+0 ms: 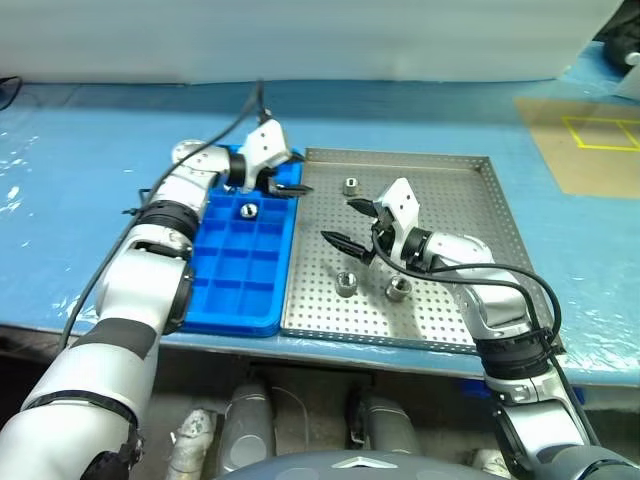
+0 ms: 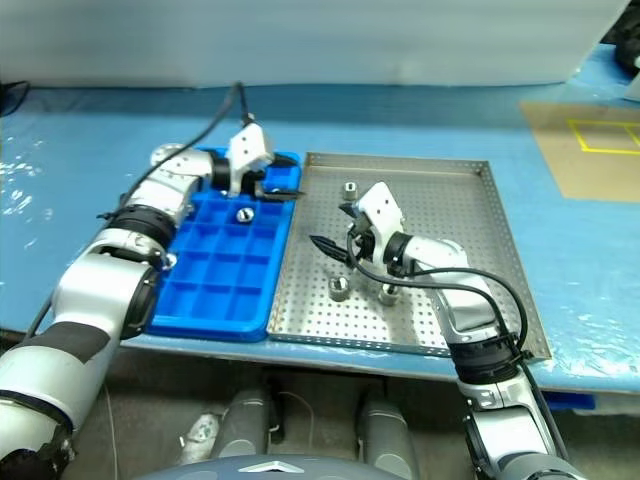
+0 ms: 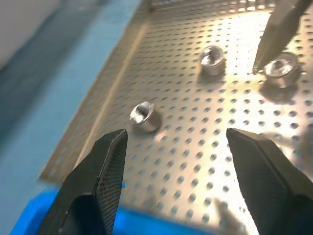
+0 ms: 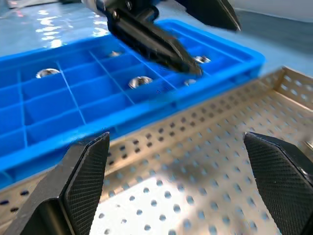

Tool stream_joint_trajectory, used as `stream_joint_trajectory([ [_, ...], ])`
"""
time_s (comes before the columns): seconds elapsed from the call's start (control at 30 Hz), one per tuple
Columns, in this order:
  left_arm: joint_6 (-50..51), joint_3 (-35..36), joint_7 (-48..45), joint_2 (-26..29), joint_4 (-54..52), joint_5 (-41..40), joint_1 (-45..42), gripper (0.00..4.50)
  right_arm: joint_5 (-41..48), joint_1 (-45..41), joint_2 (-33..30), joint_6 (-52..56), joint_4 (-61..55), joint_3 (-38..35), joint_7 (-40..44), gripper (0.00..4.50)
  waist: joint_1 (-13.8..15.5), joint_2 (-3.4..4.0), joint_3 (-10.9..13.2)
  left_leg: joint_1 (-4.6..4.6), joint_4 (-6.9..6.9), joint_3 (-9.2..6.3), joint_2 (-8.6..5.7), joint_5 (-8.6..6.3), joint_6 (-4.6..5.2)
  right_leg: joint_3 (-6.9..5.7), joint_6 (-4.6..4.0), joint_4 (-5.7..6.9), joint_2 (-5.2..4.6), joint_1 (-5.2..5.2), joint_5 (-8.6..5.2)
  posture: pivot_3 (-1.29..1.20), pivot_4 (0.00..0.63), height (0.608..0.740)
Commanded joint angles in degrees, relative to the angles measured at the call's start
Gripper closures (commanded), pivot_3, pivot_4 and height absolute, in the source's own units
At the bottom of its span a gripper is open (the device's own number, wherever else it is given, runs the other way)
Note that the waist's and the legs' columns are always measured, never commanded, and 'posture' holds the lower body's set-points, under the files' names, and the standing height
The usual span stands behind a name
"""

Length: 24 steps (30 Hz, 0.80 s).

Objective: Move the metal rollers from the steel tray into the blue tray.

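Note:
The steel tray point(image 1: 455, 205) lies to the right of the blue tray point(image 1: 235, 290), the two side by side. Five metal rollers rest on its perforated floor: one at the far left point(image 1: 351, 186), two nearer the front point(image 1: 345, 282) point(image 1: 398, 289) and two hidden behind my right gripper in the head views. My left gripper point(image 1: 298, 173) hovers open over the blue tray's far right corner, pointing toward the steel tray, with nothing between its fingers point(image 3: 93, 186). My right gripper point(image 1: 340, 221) stands open and empty above the steel tray's left middle. One roller point(image 1: 248, 211) sits in a blue compartment; the right wrist view shows others point(image 4: 140, 82) point(image 4: 47, 73).
Both trays sit near the front edge of a table under a blue plastic cover point(image 1: 80, 180). A brown cardboard sheet point(image 1: 585, 150) with yellow tape lies at the far right. A black cable point(image 1: 235, 125) rises from my left wrist.

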Motion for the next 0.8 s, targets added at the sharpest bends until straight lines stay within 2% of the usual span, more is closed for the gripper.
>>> stream_joint_trajectory([
  [0.03, -3.2, -0.6, -3.5, -1.7, 1.5, 1.2, -2.4, 1.12, 1.6, 1.6, -0.7, 1.8, -6.1, -2.8, -2.5, 0.00, -1.1, -0.01, 0.0, 0.00, 0.02, 0.00, 0.00, -0.01, 0.01, 0.00, 0.00, 0.00, 0.00, 0.00, 0.00, -0.43, 0.150, 0.740],
  [0.27, -9.6, -4.2, -16.0, -4.3, 1.8, 4.2, 0.1, 1.12, 5.5, 9.6, -5.6, 7.1, -16.3, -9.5, -3.9, 0.00, -2.3, -0.01, 0.0, 0.29, 0.04, 0.06, 0.02, -0.17, 0.29, 0.06, -0.26, -0.09, 0.00, 0.30, -0.16, -0.49, 0.150, 0.740],
  [0.43, -13.1, -5.6, -20.6, -4.3, 1.6, 5.5, 1.6, 1.12, 9.8, 17.5, -10.5, 11.7, -25.0, -12.3, -2.7, 0.00, -2.8, -0.01, 0.0, 0.32, 0.10, 0.07, 0.09, -0.27, 0.47, 0.08, -0.27, -0.26, -0.02, 0.42, -0.16, -0.51, 0.150, 0.740],
  [0.6, -14.8, -5.8, -24.0, -5.8, 0.8, 5.0, 3.4, 1.12, 11.7, 22.9, -12.5, 13.9, -28.8, -11.8, -3.7, 0.00, -3.2, 0.00, 0.0, 0.36, 0.16, 0.08, 0.11, -0.29, 0.51, 0.08, -0.27, -0.44, -0.04, 0.58, -0.16, -0.53, 0.150, 0.740],
  [0.8, -15.6, -7.9, -24.5, -6.4, 0.1, 4.2, 5.4, 1.12, 11.4, 24.0, -11.6, 14.1, -29.7, -9.9, -6.5, 0.00, -3.6, 0.04, 0.0, 0.45, 0.13, 0.15, 0.13, -0.40, 0.68, 0.16, -0.11, -0.88, -0.09, 0.82, -0.04, -0.55, 0.150, 0.740],
])
